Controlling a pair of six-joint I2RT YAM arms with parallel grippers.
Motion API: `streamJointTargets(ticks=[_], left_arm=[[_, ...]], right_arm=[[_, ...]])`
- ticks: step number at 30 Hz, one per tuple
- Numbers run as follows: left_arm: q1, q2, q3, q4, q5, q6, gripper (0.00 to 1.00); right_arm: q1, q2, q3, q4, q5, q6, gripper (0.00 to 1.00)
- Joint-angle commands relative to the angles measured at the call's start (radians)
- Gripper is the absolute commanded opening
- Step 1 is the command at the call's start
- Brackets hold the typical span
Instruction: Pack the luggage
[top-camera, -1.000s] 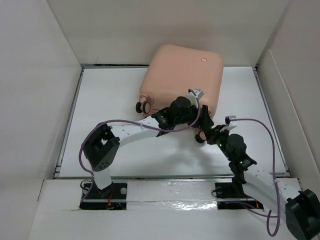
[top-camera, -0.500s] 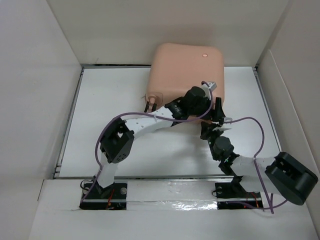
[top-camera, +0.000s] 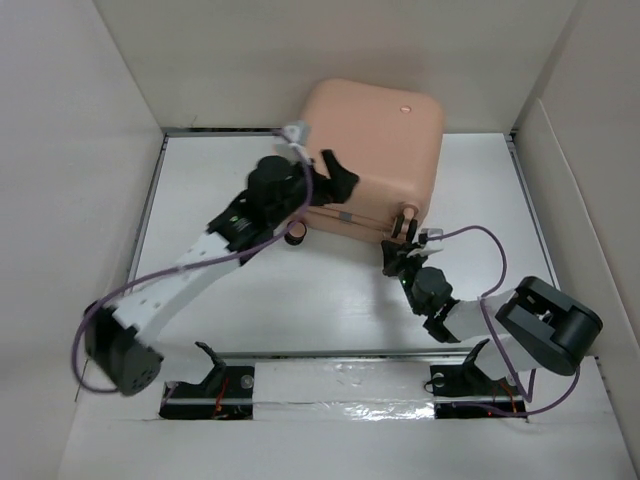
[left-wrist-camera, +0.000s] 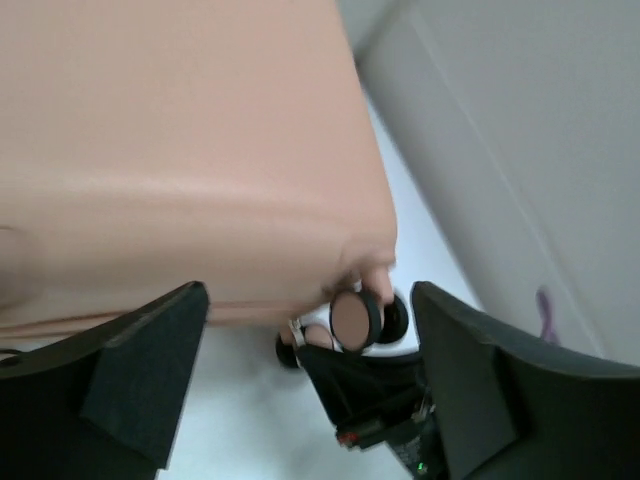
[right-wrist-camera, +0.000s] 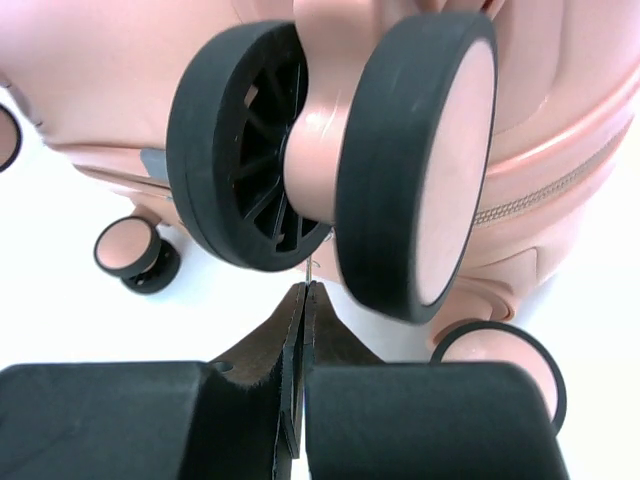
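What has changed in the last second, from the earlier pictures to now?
The left pincer, open, swung along the near side of the luggage from its right corner to over its left part. The right arm drew its elbow in, while the right pincer, shut, stayed by the near right caster wheel. The luggage stayed closed, almost in place.

I watch the top camera from above and behind the arm bases. It looks down from far enough that the whole surface (top-camera: 230, 300) shows, with the luggage (top-camera: 372, 140) at the far side. The left wrist camera looks along the left tool (left-wrist-camera: 308, 300), near to the luggage shell, with one caster wheel (left-wrist-camera: 355, 318) low in its frame. The right wrist camera looks over the right tool (right-wrist-camera: 303, 300) and is very near to a wheel, facing the underside. Both wrist views seem to share this wheel corner.
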Motion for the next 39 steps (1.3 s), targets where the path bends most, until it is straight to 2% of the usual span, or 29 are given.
streamJointTargets(ticks=[1, 2, 5, 8, 13, 16, 24, 32, 35, 37, 38, 39], left_arm=[[0.042, -0.238, -0.092, -0.083, -0.233, 0.053, 0.76], [0.056, -0.263, -0.108, -0.175, -0.267, 0.064, 0.75], [0.151, -0.282, -0.137, -0.364, -0.312, 0.108, 0.84], [0.178, -0.253, -0.169, -0.418, -0.298, 0.199, 0.90], [0.178, -0.202, -0.180, -0.331, -0.183, 0.343, 0.94], [0.178, -0.150, -0.145, -0.314, -0.180, 0.400, 0.94], [0.207, 0.059, -0.037, -0.322, -0.263, 0.448, 0.93], [0.248, 0.155, 0.022, -0.296, -0.217, 0.457, 0.84], [0.259, 0.169, 0.030, -0.279, -0.171, 0.454, 0.75], [0.259, 0.177, 0.032, -0.256, -0.162, 0.452, 0.57], [0.259, 0.191, 0.041, -0.254, -0.157, 0.452, 0.46], [0.259, 0.198, 0.049, -0.257, -0.154, 0.451, 0.20]], right_arm=[[0.003, -0.065, 0.037, 0.025, -0.090, 0.007, 0.00], [0.003, -0.078, 0.029, 0.020, -0.092, 0.005, 0.00], [-0.006, -0.119, 0.014, -0.004, -0.109, 0.004, 0.00], [-0.015, -0.154, 0.011, -0.038, -0.127, 0.011, 0.00], [-0.015, -0.177, 0.020, -0.075, -0.152, 0.001, 0.00], [-0.015, -0.185, 0.019, -0.090, -0.159, -0.002, 0.00], [-0.015, -0.156, 0.026, -0.097, -0.164, -0.002, 0.00], [-0.015, -0.133, 0.026, -0.066, -0.175, -0.015, 0.00], [-0.015, -0.130, 0.032, -0.072, -0.182, -0.021, 0.00], [-0.015, -0.122, 0.035, -0.072, -0.191, -0.024, 0.00], [-0.015, -0.119, 0.037, -0.069, -0.193, -0.024, 0.00], [-0.015, -0.116, 0.037, -0.067, -0.196, -0.025, 0.00]])
